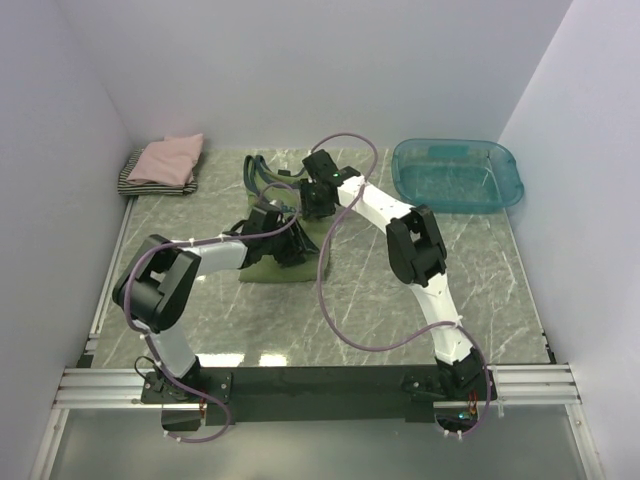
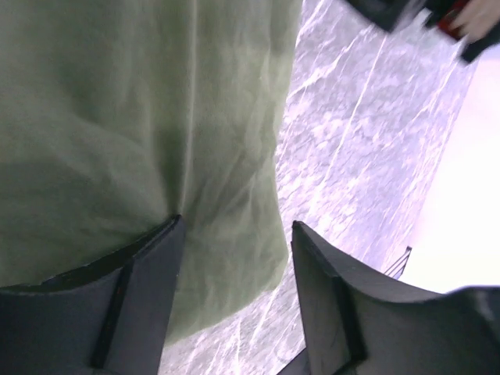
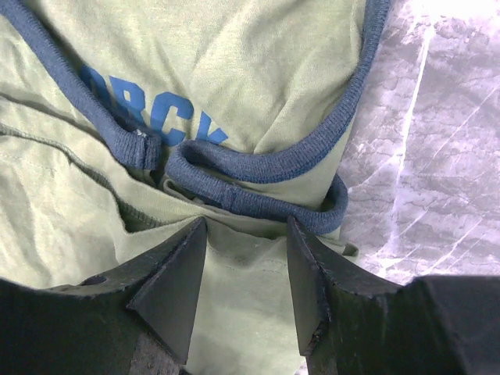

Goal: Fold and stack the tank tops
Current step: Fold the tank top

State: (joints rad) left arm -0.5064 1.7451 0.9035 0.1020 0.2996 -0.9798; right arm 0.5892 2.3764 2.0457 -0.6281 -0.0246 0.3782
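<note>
The soft olive-green cloth tank top shows navy ribbed trim and blue lettering just ahead of the black jaws of the right gripper. Between the black jaws of the left gripper it is plain olive, beside the grey, white-veined marble table.

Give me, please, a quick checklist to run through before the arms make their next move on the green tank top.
1. Left gripper open: ok, jaws apart at the green tank top's edge.
2. Right gripper open: not ok, jaws part shut at the cloth just short of the navy straps.
3. Tank top lying flat: not ok, straps bunched, cloth creased.
4. Cloth free of every finger: cannot tell.
5. Stack ready: ok, pink top lies on the striped top in the far left corner.
6. Tub out of the way: ok, far right, apart from the tank top.
</note>
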